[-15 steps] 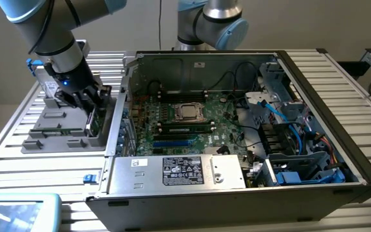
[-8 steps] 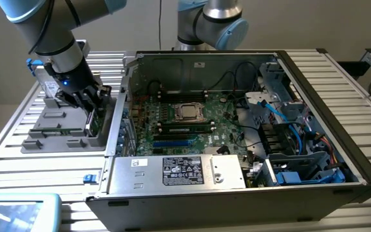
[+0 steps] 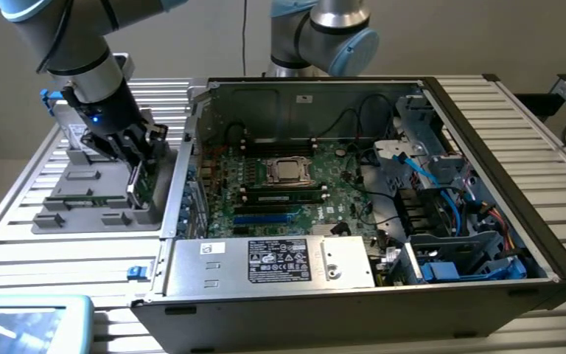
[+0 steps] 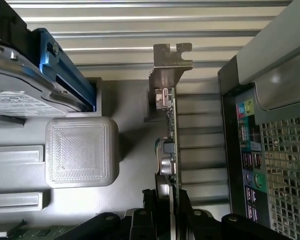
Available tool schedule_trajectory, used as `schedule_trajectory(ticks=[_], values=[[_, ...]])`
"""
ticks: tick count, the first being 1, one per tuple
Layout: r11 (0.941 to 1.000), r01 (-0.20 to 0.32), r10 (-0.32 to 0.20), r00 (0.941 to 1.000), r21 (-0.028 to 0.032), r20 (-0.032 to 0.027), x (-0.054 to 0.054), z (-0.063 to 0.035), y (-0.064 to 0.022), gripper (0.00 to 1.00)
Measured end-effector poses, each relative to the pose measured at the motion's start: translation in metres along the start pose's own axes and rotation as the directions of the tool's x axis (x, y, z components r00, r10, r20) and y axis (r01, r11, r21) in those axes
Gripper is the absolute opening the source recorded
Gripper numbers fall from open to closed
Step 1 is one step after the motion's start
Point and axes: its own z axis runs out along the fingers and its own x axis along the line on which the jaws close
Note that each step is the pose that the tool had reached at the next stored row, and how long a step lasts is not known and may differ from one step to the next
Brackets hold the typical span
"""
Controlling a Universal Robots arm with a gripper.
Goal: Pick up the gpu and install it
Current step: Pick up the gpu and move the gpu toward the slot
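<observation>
The gpu (image 3: 138, 184) stands on edge at the right side of the grey holder tray (image 3: 77, 199), in the exterior view's left. My gripper (image 3: 132, 151) reaches down onto its top edge. In the wrist view I look along the card edge-on: the green board of the gpu (image 4: 171, 135) ends in a silver bracket (image 4: 172, 62). The black fingers (image 4: 152, 202) of my gripper (image 4: 167, 200) press against both faces of the card, shut on it. Whether the card has left its slot in the tray I cannot tell.
An open computer case (image 3: 489, 147) lies right of the tray, with its motherboard (image 3: 283, 184) and power supply (image 3: 273, 262) exposed. A silver drive with blue rails (image 4: 35, 75) sits in the tray. The case's rear port panel (image 4: 250, 150) stands close beside the card.
</observation>
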Motion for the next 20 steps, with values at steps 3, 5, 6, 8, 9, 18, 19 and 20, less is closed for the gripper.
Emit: schedule_trajectory(ticks=[3,5,6,8,9,18,19,20], values=[[1.0,0.001,-0.001,1.0,0.0004,0.0067,0.0,-0.0071,0.0008,0.29],[1.0,0.001,-0.001,0.9999,0.0002,0.0109,0.0,-0.013,0.0016,0.29],[1.0,0.001,-0.001,0.9999,0.0002,0.0114,0.0,-0.0172,0.002,0.29],[1.0,0.002,-0.002,0.9999,0.0002,0.0122,-0.001,-0.0261,0.0031,0.29],[1.0,0.002,-0.002,0.9999,0.0002,0.0127,-0.001,-0.0303,0.0036,0.29],[1.0,0.002,-0.002,0.9999,0.0001,0.0133,-0.003,-0.0709,0.0083,0.29],[1.0,0.002,-0.002,0.9999,0.0002,0.0134,-0.003,-0.0754,0.0088,0.29],[1.0,0.001,-0.001,0.9999,0.0001,0.0135,-0.003,-0.0798,0.0092,0.29]])
